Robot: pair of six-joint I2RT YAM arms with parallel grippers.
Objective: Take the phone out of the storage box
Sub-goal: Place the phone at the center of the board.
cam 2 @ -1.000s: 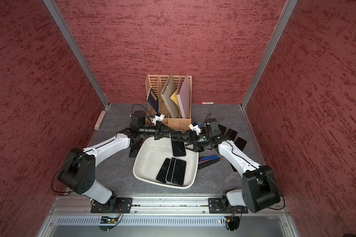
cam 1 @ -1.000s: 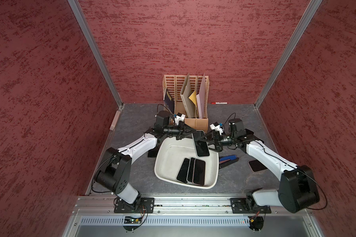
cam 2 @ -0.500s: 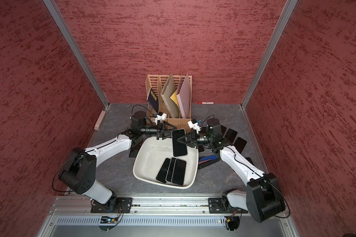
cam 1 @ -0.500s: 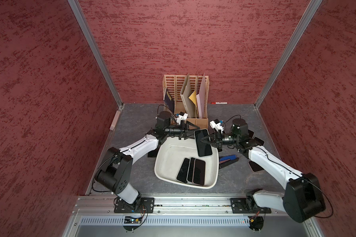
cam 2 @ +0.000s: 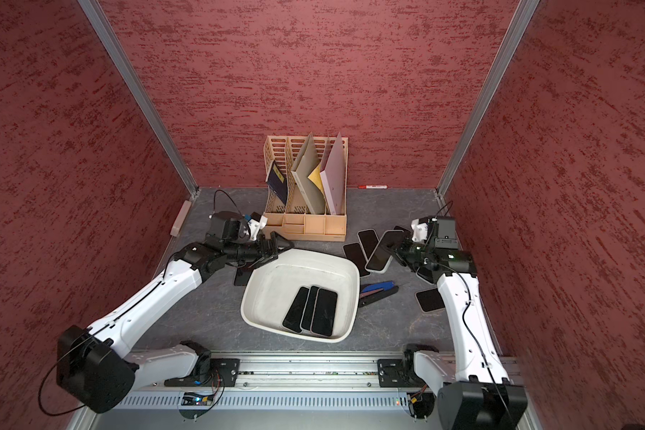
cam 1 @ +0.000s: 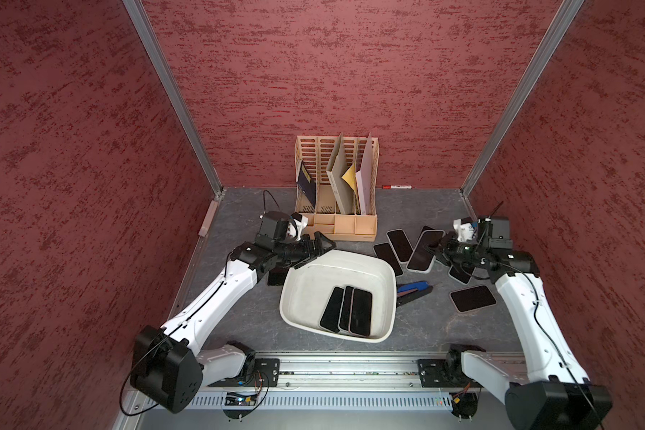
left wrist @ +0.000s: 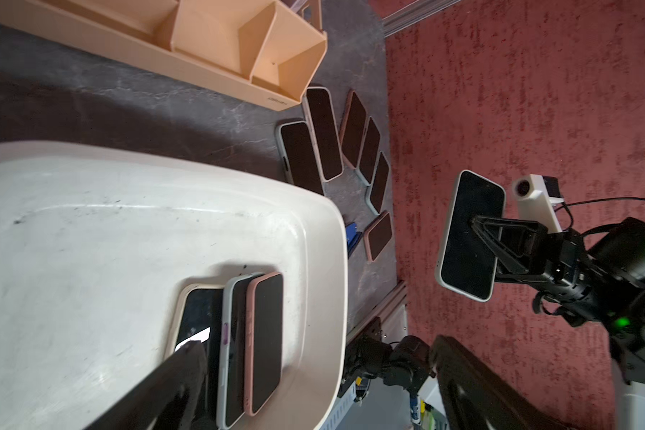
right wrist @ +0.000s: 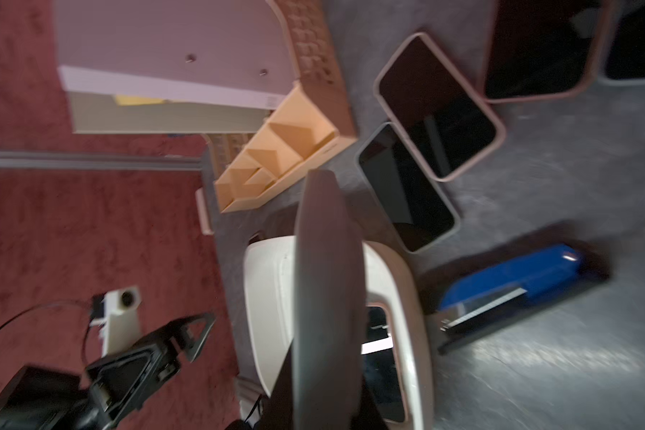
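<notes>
3 phones lie side by side in the storage box, overlapping like shingles near its 5 o'clock corner. Their screens are glossy black glass; in the left wrist view the soft cases read cream, pale grey and dusty pink. The box is 1 shallow off-white plastic tub with rounded corners and a flared rim, its matte floor scuffed with grey marks. It sits at the middle of the grey, marbled table.

The 1 phone of the task is out of the box, at 2 o'clock from it. It is a rounded black slab in a pale case, tilted and lifted clear of the table. The right gripper is clamped on one long edge of it.

The left gripper hangs over the box rim at 11 o'clock, its 2 black triangular fingers spread wide and holding nothing.

Beneath the raised phone, at least 6 more phones lie flat on the table.

At 12 o'clock stands 1 beige slotted file rack with paper folders. At 3 o'clock lies 1 blue stapler.
</notes>
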